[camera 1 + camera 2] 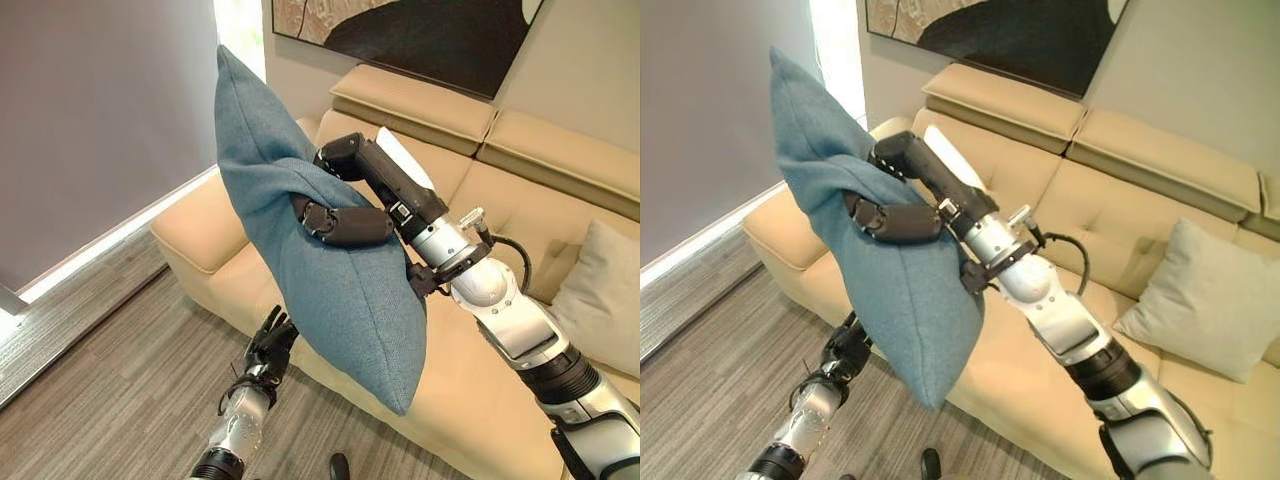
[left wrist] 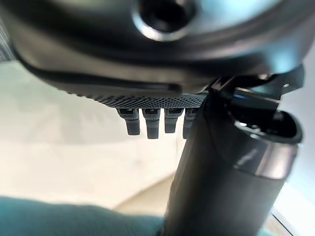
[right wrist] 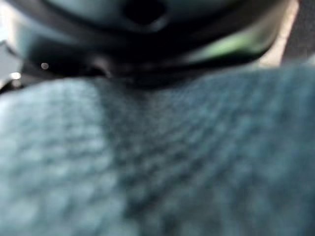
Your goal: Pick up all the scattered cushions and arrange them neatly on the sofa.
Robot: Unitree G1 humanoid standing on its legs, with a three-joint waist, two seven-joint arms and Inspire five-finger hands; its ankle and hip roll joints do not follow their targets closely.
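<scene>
Left eye view: the right robot hand (image 1: 345, 215) has thumb and fingers clamped round a blue cushion (image 1: 330, 270), centre frame above the sofa (image 1: 480, 210); woven, creased at the grip. Left robot hand (image 1: 270, 345) sits lower centre. Right eye view: grey cushion (image 1: 1205, 300) at right. Left wrist view: fingers (image 2: 150, 123) hang straight. Right wrist view: blue fabric close up.

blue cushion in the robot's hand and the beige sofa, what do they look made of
Blue square cushion: looks like matte woven fabric, its coarse weave visible in the right wrist view. Beige sofa: probably smooth leather or faux leather, given its soft sheen and stitched, tufted back panels.
</scene>
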